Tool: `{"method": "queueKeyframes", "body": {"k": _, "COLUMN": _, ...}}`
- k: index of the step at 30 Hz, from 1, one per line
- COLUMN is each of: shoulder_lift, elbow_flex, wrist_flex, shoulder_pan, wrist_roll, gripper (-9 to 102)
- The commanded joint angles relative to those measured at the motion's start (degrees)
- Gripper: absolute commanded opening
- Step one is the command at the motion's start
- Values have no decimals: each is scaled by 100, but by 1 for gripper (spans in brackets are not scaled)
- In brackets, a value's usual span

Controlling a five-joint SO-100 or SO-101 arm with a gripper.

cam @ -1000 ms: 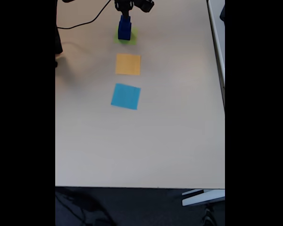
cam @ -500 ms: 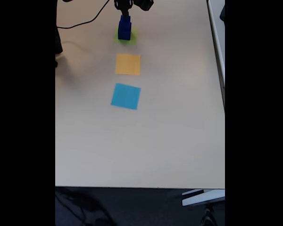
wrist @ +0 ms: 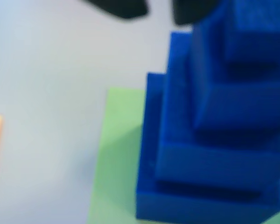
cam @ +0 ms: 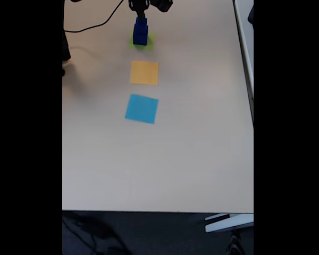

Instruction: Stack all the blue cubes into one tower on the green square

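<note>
The blue cubes point(wrist: 210, 154) stand as one stepped tower on the green square point(wrist: 114, 158), largest at the bottom and smaller ones above, near the far edge of the desk point(cam: 191, 159) in the fixed view point(cam: 140, 32). The wrist view shows at least four tiers, each sitting roughly centred on the one below (the picture is blurred, so fine offsets are hard to judge). No loose cube lies elsewhere on the desk, so the stacking looks done and the step in hand seems to be the release and retreat.

The pincer point(cam: 140, 11) hangs right over the top of the tower; two dark fingertips point(wrist: 121, 8) show at the upper edge of the wrist view with a gap between them, but whether they are spread or pinching the top cube I cannot tell.

The next move calls for a straight lift clear of the tower, without brushing it sideways.

No brand, label or writing can be read anywhere.
</note>
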Motion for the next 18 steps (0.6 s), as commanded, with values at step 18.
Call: {"method": "queueKeyframes", "body": {"k": 18, "shoulder_lift": 492, "elbow_flex": -185, "wrist_flex": 0, "shoulder_pan": -97, "wrist_roll": 97, "gripper": 0}}
